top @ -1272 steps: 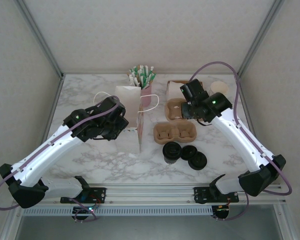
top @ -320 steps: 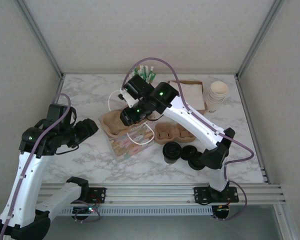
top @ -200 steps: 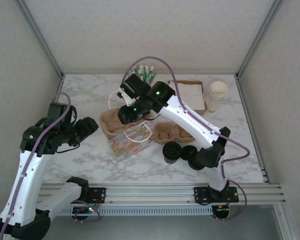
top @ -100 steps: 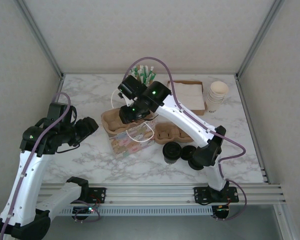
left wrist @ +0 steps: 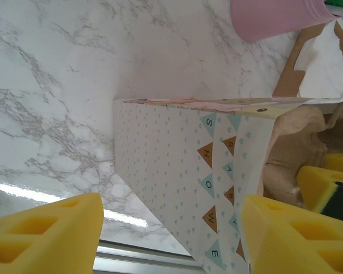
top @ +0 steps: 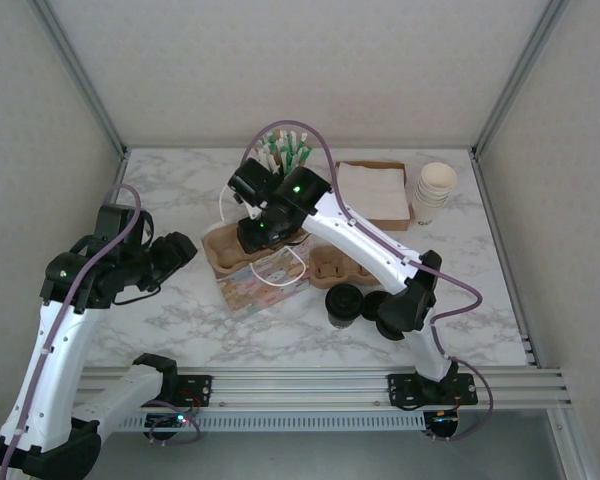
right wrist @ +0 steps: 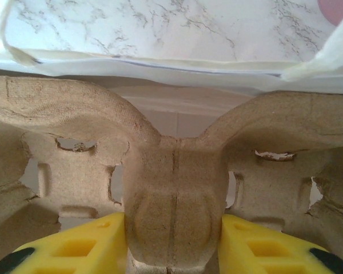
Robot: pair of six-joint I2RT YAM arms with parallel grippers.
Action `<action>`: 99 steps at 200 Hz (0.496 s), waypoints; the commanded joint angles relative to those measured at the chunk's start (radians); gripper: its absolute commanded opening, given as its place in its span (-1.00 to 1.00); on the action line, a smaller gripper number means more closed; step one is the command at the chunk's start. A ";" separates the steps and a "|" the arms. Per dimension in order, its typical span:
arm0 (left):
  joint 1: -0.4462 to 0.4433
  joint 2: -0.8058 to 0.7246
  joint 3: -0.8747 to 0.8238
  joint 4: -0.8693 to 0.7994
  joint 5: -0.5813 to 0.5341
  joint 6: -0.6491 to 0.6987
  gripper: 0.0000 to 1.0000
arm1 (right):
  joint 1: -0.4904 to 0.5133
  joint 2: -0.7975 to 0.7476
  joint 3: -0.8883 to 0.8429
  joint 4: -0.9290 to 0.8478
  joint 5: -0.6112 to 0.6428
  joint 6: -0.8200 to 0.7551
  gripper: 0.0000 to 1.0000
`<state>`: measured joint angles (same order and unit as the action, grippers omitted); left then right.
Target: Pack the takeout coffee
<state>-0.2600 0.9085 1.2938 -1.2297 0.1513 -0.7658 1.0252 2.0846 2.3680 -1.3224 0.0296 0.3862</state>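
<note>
The white marble table (top: 460, 290) stands inside a plain white booth, and the work is at its centre-left. Your right gripper (right wrist: 173, 231) is clenched on the raised middle ridge of a two-cup pulp carrier (top: 220, 248), with one yellow pad on each side of the ridge. Seen from overhead, the carrier sits at the mouth of the bunting-print gift bag (top: 265, 292). It lies partly over the opening, and its left end is within the bag's left edge. Your left gripper (top: 177, 252) hangs released with its jaws spread wide, near the bag's left side but apart from it, grasping nothing.

Nothing steadies the bag, so a push downward could buckle its wall or tip it over. A well may catch the rim, and the white handle loop (top: 285, 268) lies close enough to snag. Your pinch is on a narrow pulp ridge, so any catch could twist the carrier loose.

The carrier's long axis runs left to right across the overhead frame, roughly along the bag's mouth. Its wells look to be facing up. You cannot tell whether it is level.
</note>
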 commanded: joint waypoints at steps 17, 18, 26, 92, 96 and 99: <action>0.006 -0.011 -0.013 0.013 0.010 -0.023 0.27 | 0.030 0.042 0.034 -0.017 0.052 0.022 -0.15; 0.007 -0.011 -0.014 0.013 0.010 -0.024 0.27 | 0.031 0.042 0.034 -0.017 0.053 0.022 -0.15; 0.007 -0.010 -0.017 0.014 0.009 -0.024 0.27 | 0.033 0.047 0.034 -0.014 0.060 0.024 -0.14; 0.007 -0.011 -0.027 0.016 0.010 -0.038 0.27 | 0.048 0.086 0.038 -0.012 0.082 0.027 -0.08; 0.007 -0.011 -0.028 0.017 0.010 -0.038 0.27 | 0.047 0.086 0.039 -0.012 0.083 0.027 -0.07; 0.007 -0.011 -0.028 0.016 0.010 -0.039 0.27 | 0.048 0.088 0.039 -0.013 0.082 0.026 -0.07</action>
<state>-0.2600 0.9085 1.2739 -1.2228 0.1509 -0.7898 1.0595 2.1437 2.3768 -1.3216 0.0868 0.4053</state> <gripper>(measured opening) 0.635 0.457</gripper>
